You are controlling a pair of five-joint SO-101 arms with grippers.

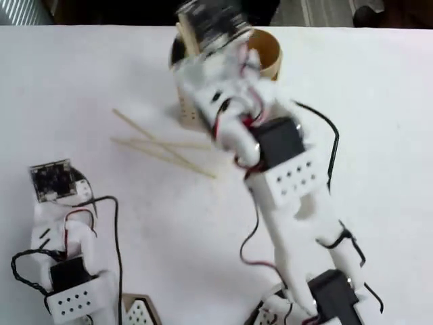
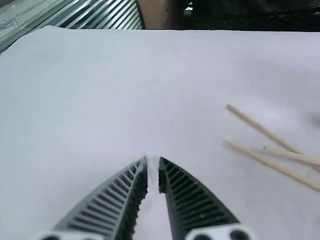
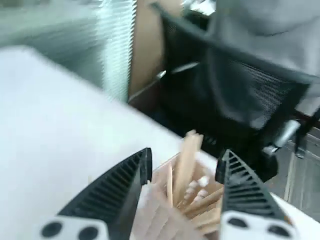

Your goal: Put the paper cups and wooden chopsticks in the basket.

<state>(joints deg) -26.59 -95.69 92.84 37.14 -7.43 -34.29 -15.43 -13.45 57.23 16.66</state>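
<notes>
wooden chopsticks [image 1: 162,143] lie loose on the white table [image 1: 379,108], three thin sticks fanned and crossing one another, out in the open between the two arms; in the left wrist view the chopsticks [image 2: 265,130] rest flat on the table [image 2: 90,90], well off to one side of the left gripper [image 2: 153,160] and not touching it; the left gripper's two ribbed fingers [image 2: 120,200] are drawn together with only a thin slit between their tips and nothing held, hovering low over bare tabletop; the left arm [image 1: 61,230] sits folded at the near left corner of the table in the high view; the right arm [image 1: 284,169] stretches across to the far edge of the table, its end blurred above the basket [image 1: 189,112], whose pale slatted wall stands just beyond the far ends of the chopsticks; beside it, partly under the arm, curves a brown rounded rim [image 1: 269,54], and whether that is a paper cup or part of the basket cannot be told; the right gripper [image 3: 186,152] is spread wide and grips nothing; beyond its black fingers [image 3: 115,195] show pale wooden slats [image 3: 185,170], upright and tilted, too blurred to sort; a black mesh chair [image 3: 240,85] stands past the table edge.
</notes>
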